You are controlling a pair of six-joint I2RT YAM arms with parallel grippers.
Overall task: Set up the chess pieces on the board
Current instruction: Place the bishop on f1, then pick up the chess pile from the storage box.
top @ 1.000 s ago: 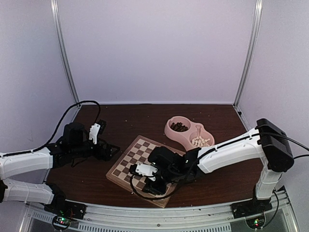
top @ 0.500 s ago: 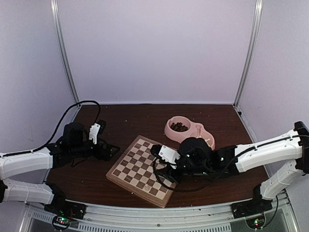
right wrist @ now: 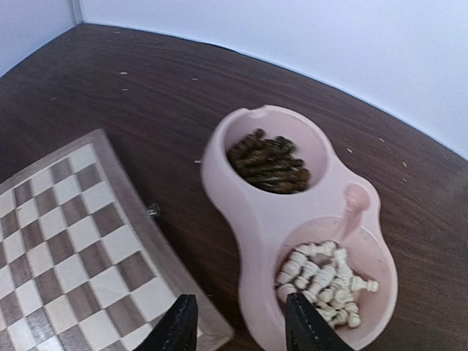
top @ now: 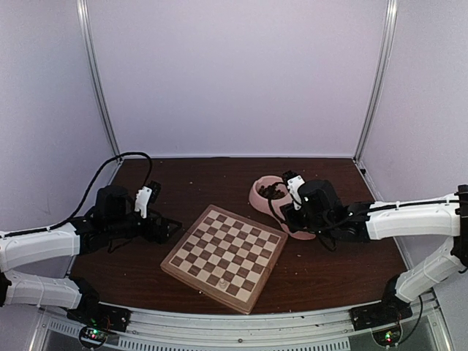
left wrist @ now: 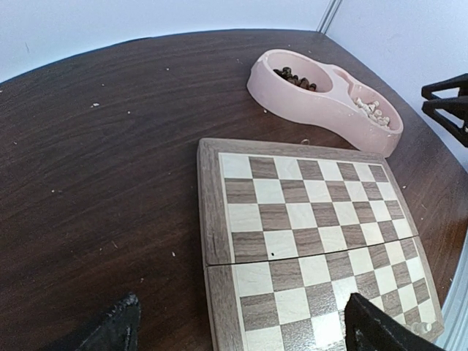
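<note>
The board [top: 235, 246] lies flat in the middle of the table, and one cream chess piece [top: 221, 280] stands near its front edge. More cream chess pieces [right wrist: 322, 281] lie heaped in the near compartment of the pink bowl [right wrist: 241, 219]. My right gripper [right wrist: 241, 329] hovers open over the bowl's near rim, between board corner and cream heap, holding nothing. In the top view the right gripper [top: 287, 212] covers part of the bowl [top: 260, 196]. My left gripper [left wrist: 245, 336] is open wide above the left edge of the board [left wrist: 307, 241], with nothing in it.
Dark brown pieces [right wrist: 267, 161] fill the bowl's far compartment. A small metal clasp [right wrist: 152, 210] sticks out of the board's side toward the bowl. Pale crumbs dot the dark wood table [left wrist: 95, 146]. Walls and metal posts close in the back and sides.
My right arm has swung from the board's near edge back and right to the pink bowl, leaving a cream piece standing on the board. The left arm has not moved.
</note>
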